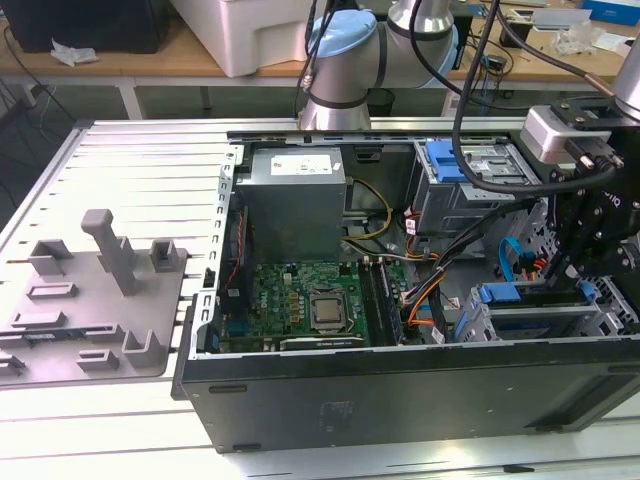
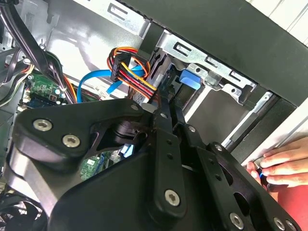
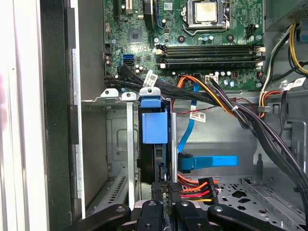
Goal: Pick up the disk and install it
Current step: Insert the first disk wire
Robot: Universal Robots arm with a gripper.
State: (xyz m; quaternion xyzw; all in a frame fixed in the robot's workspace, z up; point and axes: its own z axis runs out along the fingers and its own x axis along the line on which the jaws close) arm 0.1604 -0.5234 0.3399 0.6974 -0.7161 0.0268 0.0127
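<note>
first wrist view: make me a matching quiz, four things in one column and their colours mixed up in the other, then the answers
Things:
1. flat data cable
2. motherboard
3. drive cage
4. power connector wires

Colours:
a. green
b. blue
c. red, orange and yellow
d. bare grey metal

Pairs: 1-b, 2-a, 3-d, 4-c
</note>
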